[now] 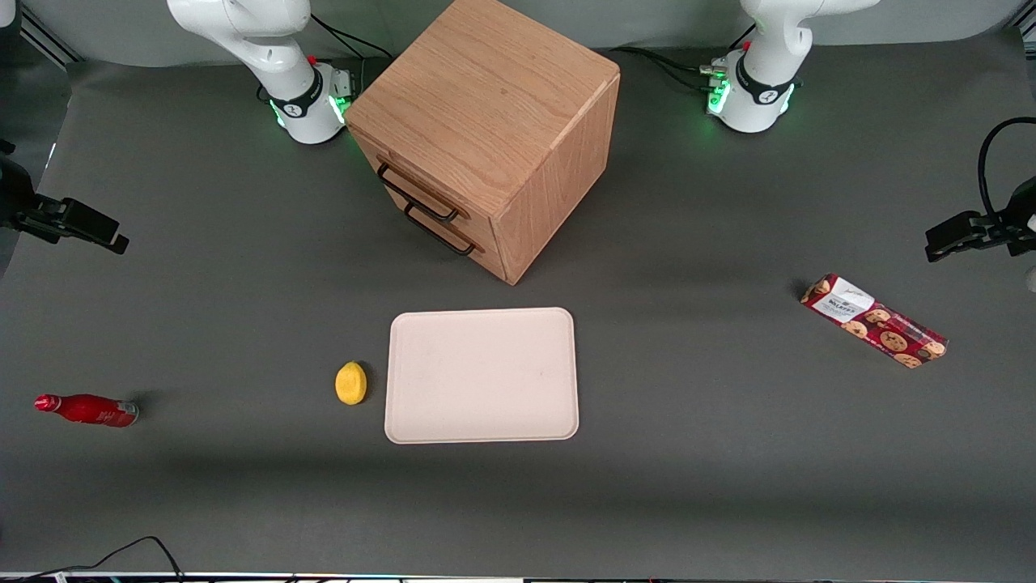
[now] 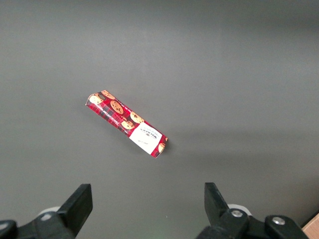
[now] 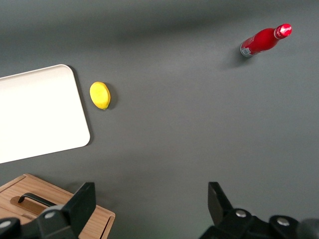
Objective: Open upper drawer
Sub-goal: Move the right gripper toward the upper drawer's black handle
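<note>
Approach not yet begun, upper drawer shut.

The gripper hangs high over the bench with jaws spread wide and empty, well apart from the oak cabinet. Next it needs to drop to the upper black bar handle, the one above the lower drawer, and close around it.

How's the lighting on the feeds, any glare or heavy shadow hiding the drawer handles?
Front view: even light, no glare; the upper drawer handle reads crisp black, the cabinet casts a soft shadow toward the parked arm's end. Right wrist view: the tray looks washed out; the open gripper, high above the table, is dark but sharp.
</note>
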